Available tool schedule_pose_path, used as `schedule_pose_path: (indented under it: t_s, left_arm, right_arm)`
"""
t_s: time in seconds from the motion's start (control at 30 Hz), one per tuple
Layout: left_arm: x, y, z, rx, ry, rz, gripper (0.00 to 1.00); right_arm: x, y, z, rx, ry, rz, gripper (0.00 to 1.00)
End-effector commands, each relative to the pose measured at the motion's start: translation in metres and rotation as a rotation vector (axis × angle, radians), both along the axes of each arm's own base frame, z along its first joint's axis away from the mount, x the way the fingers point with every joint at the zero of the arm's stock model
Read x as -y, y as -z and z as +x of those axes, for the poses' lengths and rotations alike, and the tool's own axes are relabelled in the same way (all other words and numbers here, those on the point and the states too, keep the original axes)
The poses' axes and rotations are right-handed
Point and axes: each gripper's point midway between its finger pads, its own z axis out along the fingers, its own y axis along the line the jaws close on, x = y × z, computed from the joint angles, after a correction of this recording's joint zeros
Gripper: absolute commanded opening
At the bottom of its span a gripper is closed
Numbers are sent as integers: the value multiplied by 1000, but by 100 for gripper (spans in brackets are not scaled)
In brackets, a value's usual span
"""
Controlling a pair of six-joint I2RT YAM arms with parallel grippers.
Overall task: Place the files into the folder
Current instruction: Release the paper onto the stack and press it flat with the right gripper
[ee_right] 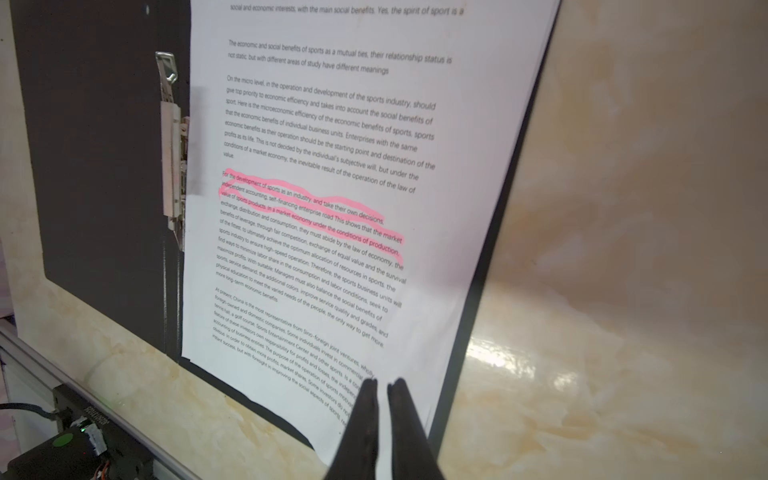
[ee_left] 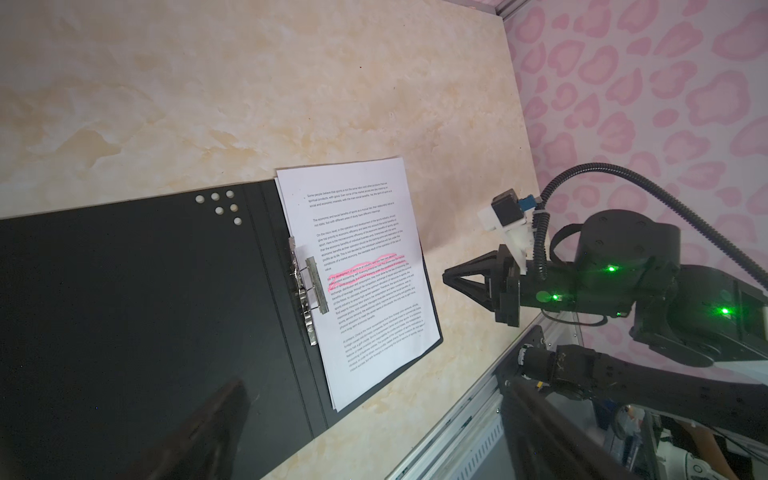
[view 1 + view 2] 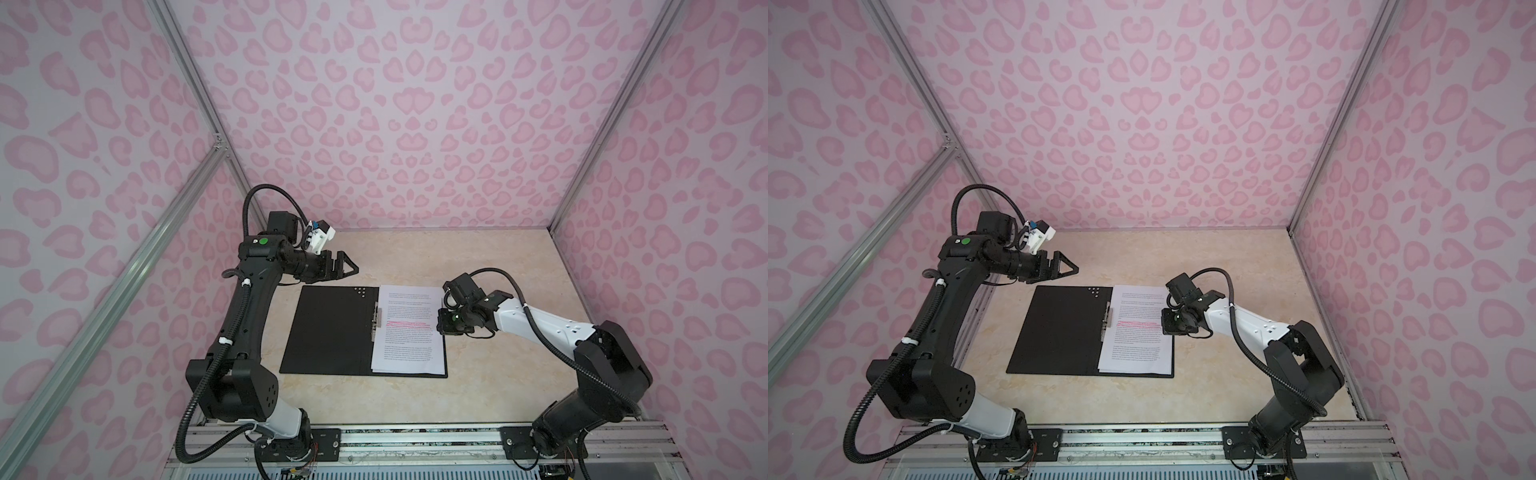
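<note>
The folder [image 3: 328, 328] [image 3: 1059, 328] lies open and flat on the table, black inside up, with its metal clip [image 2: 307, 286] [image 1: 172, 141] along the spine. The files [image 3: 409, 328] [image 3: 1138, 328] [image 2: 365, 274] [image 1: 332, 187], white printed sheets with pink highlighted lines, rest on its right half. My left gripper [image 3: 353, 268] [image 3: 1073, 270] [image 2: 374, 436] hovers open and empty above the folder's far left corner. My right gripper [image 2: 445, 277] [image 1: 382, 382] is shut with nothing between its fingers. It sits just over the files' right edge.
The beige marble-look table [image 3: 498, 257] is boxed in by pink patterned walls on three sides. An aluminium rail [image 3: 415, 436] carrying both arm bases runs along the front edge.
</note>
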Motion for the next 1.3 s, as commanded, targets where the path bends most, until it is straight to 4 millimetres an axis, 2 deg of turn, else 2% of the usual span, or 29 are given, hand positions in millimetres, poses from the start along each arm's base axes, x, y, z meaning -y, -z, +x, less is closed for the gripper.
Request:
schedule_pose_path:
  t_s: [0.0, 0.17, 0.27, 0.53, 0.67, 0.9, 1.07, 1.2, 1.27]
  left_arm:
    - [6, -1, -3, 78, 87, 9, 98]
    - [11, 12, -12, 105, 160, 69, 98]
    - [14, 28, -18, 103, 185, 123, 98]
    - [12, 69, -44, 77, 215, 195, 98]
    - [11, 79, -52, 72, 228, 210, 99]
    - [12, 81, -58, 72, 236, 212, 99]
    - [6, 82, -59, 93, 234, 257, 99]
    - [-2, 84, -61, 110, 220, 305, 98]
    - [-5, 88, -64, 115, 214, 328, 98]
  right_arm:
    - [-9, -4, -2, 38, 52, 67, 10]
    - [-23, 6, -21, 32, 43, 118, 10]
    - [-29, 14, -34, 17, 5, 89, 9]
    - [-40, 51, -60, -61, -63, 18, 8]
    - [-38, 65, -66, -89, -67, -11, 8]
    - [-42, 74, -68, -104, -77, -8, 8]
    - [-48, 58, -63, -71, -109, -3, 10]
    - [-56, 24, -49, -17, -145, -2, 12]
    - [-60, 4, -35, 18, -154, 10, 13]
